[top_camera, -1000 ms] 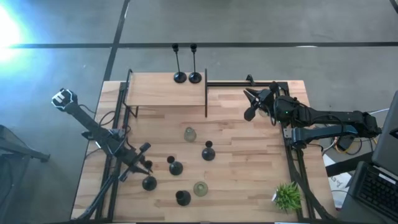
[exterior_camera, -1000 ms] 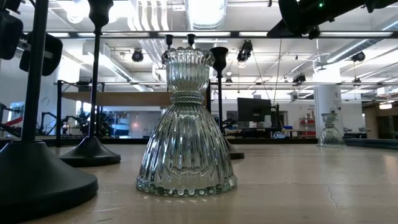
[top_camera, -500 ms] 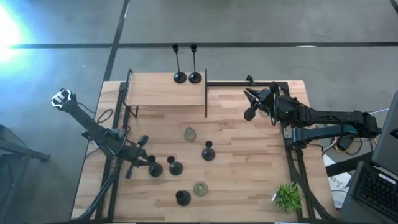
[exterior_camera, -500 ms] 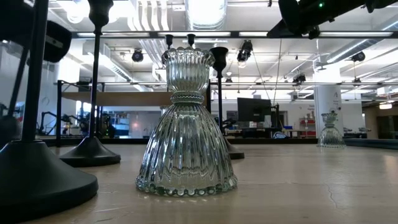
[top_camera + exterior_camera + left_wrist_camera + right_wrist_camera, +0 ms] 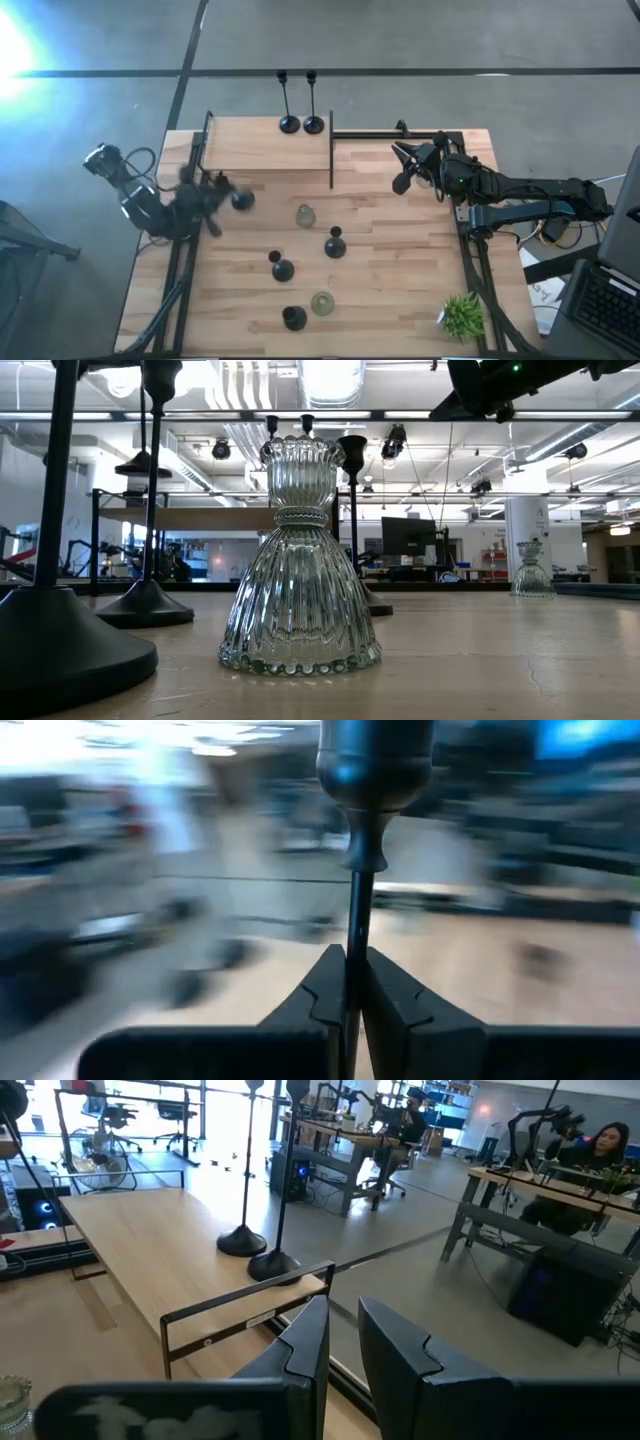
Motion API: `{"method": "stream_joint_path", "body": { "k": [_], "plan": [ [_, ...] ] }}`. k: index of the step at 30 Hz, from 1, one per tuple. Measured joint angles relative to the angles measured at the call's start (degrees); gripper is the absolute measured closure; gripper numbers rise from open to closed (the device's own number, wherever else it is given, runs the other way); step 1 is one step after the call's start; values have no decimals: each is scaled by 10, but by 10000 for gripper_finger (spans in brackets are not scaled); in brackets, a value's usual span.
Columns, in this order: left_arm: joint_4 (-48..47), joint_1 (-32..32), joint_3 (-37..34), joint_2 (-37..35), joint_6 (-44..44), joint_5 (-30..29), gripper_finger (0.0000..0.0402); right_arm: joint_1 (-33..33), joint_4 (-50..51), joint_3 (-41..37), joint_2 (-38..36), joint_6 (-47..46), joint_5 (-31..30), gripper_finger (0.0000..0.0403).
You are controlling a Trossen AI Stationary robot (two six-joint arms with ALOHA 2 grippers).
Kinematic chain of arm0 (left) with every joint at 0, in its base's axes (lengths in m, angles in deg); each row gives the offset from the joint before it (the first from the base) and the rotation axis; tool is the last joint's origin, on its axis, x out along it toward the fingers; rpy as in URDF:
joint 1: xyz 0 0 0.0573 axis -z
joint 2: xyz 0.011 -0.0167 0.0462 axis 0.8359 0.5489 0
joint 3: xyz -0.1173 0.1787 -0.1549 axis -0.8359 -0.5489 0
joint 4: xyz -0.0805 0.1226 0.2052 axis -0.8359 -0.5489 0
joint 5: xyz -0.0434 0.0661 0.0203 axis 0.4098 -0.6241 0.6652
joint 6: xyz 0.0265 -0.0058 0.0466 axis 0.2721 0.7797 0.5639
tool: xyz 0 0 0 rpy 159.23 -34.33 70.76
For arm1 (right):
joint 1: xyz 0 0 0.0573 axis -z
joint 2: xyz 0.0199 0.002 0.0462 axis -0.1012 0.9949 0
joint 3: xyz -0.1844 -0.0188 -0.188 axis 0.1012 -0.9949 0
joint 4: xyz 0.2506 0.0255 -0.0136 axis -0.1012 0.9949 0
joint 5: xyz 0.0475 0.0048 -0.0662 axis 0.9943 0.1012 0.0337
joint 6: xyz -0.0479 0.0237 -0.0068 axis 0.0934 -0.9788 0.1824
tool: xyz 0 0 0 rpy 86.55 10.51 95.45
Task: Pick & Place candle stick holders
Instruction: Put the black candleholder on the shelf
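Observation:
My left gripper (image 5: pixel 228 197) hangs above the table's left side, shut on a short black candle stick holder (image 5: pixel 241 199). That holder's base shows raised in the low view (image 5: pixel 143 463). On the table stand three more short black holders (image 5: pixel 335 245) (image 5: pixel 282 268) (image 5: pixel 293 318) and three glass ones (image 5: pixel 305 215) (image 5: pixel 322 302). Two tall black holders (image 5: pixel 289 123) (image 5: pixel 313 123) stand on the raised shelf's far edge. My right gripper (image 5: pixel 400 168) waits open above the far right, nothing between its fingers (image 5: pixel 305 1340). My left gripper pinches the black holder's thin stem (image 5: pixel 355 935), below its cup (image 5: pixel 375 760), between its two fingers. The fingers (image 5: pixel 325 990) point level, coming from the table's left, and lie across the stem. The holder stands about upright in the hold, lifted clear of the table.
A raised wooden shelf (image 5: pixel 265 150) fills the far left, with a black frame rail (image 5: pixel 331 150) along its right side. A small green plant (image 5: pixel 462 315) stands at the near right corner. Bare wood lies between most of the holders and the right arm.
My left gripper has risen from the table's near left and gone toward the far edge, tipping from pointing down to level. The black holder has come up with it, lifted clear of the table. My right arm has kept still.

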Motion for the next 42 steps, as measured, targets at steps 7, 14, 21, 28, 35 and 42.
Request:
{"method": "stream_joint_path", "body": {
  "k": [7,14,21,28,35,42],
  "plan": [
    [41,-96,40,-4,69,-6,384,0,0,0,0,0,0,349],
    [183,-301,39,12,150,186,384,0,0,0,0,0,0,349],
    [194,-509,39,55,89,363,384,0,-1,0,0,0,0,349],
    [212,-647,49,114,54,486,384,0,-2,0,0,0,3,349],
    [202,-716,110,211,54,550,384,0,-3,0,0,0,4,349],
    [198,-754,157,269,58,540,384,0,-3,0,0,0,4,349]
  ]
}}
